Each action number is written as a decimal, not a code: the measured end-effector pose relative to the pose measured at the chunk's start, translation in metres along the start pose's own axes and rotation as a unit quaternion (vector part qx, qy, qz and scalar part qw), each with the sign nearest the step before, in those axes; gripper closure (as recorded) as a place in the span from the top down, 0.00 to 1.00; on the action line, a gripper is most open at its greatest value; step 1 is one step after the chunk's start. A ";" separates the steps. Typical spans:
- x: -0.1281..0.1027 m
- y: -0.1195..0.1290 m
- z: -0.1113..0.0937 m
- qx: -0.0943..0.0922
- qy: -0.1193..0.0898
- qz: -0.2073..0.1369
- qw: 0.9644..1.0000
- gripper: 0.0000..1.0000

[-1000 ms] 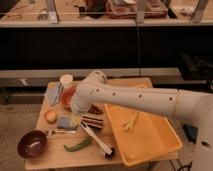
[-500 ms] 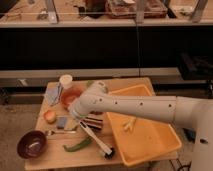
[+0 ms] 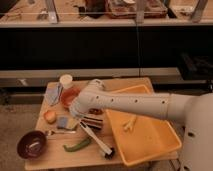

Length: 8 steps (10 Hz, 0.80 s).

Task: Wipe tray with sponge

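Claw part open, gripping nothing, low over counter just right of sponge. Tray further right of sponge.

A single camera looks down at a slant from high up, facing the table and the dark shelves behind it. It sits near enough that the table fills the lower half. The gripper hangs left of centre, beside the sponge.
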<state>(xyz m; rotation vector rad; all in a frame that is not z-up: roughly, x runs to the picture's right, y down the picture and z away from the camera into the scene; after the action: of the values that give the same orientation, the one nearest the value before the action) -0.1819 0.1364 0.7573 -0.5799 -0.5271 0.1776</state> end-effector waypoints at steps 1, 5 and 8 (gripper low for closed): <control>0.009 -0.012 0.014 0.001 0.007 0.001 1.000 0.65; 0.033 -0.037 0.042 -0.004 0.021 0.013 1.000 0.65; 0.035 -0.027 0.065 -0.030 0.029 0.012 0.999 0.65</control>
<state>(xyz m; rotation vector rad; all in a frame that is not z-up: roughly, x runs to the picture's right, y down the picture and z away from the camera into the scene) -0.1849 0.1558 0.8331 -0.6476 -0.4715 0.1674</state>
